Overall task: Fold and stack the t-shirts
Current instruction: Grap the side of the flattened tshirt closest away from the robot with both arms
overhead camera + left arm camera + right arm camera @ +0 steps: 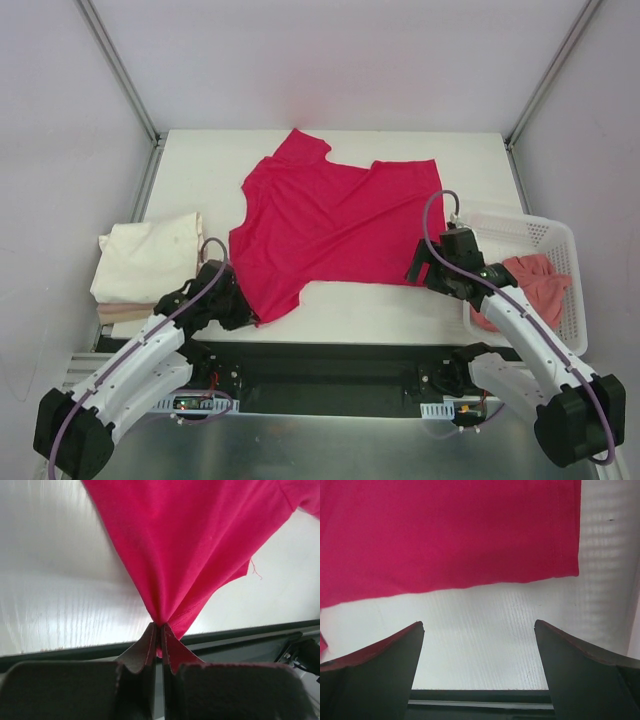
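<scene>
A bright crimson-pink t-shirt [330,225] lies spread on the white table [460,160], a sleeve pointing to the far side. My left gripper [243,312] is shut on its near-left sleeve end; the cloth [200,545] fans out from the pinched tips [160,626]. My right gripper [425,270] is open and empty just off the shirt's near-right corner; the hem [470,550] lies a little beyond the fingertips [479,625]. A cream-white t-shirt [145,260] lies folded at the left. A salmon-pink t-shirt [530,285] lies crumpled in the basket.
A white plastic mesh basket [560,240] stands at the table's right edge, close beside my right arm. The table's near edge and a black rail [330,360] run just behind both grippers. Metal frame posts [120,70] stand at the far corners.
</scene>
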Motion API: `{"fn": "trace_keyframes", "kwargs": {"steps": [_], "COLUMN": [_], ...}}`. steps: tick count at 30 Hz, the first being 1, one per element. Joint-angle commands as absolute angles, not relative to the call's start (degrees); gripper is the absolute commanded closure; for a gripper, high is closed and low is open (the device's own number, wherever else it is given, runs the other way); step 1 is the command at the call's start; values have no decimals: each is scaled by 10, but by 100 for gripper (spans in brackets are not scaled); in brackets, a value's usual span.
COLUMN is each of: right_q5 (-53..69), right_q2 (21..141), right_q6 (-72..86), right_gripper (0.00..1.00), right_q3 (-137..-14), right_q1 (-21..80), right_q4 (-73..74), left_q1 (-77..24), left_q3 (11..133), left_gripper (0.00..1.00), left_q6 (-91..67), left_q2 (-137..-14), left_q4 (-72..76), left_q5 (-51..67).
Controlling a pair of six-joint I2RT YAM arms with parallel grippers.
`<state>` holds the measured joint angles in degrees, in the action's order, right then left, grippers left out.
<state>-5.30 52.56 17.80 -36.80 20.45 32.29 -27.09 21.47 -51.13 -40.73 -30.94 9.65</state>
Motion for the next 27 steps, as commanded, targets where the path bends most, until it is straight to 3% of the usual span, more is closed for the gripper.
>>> {"fn": "trace_keyframes", "kwargs": {"steps": [1, 9, 23, 27], "right_q5": [-86, -227, -309, -327], "right_q2": [541, 576, 659, 678], "right_q6": [218, 308, 434, 439], "right_gripper": [3, 3, 1, 14], "right_q3": [-391, -388, -355, -354], "right_q1": [215, 267, 272, 272], "right_q4": [334, 321, 323, 321], "left_q1": [-294, -303, -304, -304], "left_q3": [193, 185, 192, 198], "left_gripper": [100, 100, 100, 100], "left_q6": [-550, -583, -573, -571], "left_q2": [-353, -326, -322, -314], "left_q4": [-403, -414, -414, -414], "left_q5": [140, 127, 105, 111]}}
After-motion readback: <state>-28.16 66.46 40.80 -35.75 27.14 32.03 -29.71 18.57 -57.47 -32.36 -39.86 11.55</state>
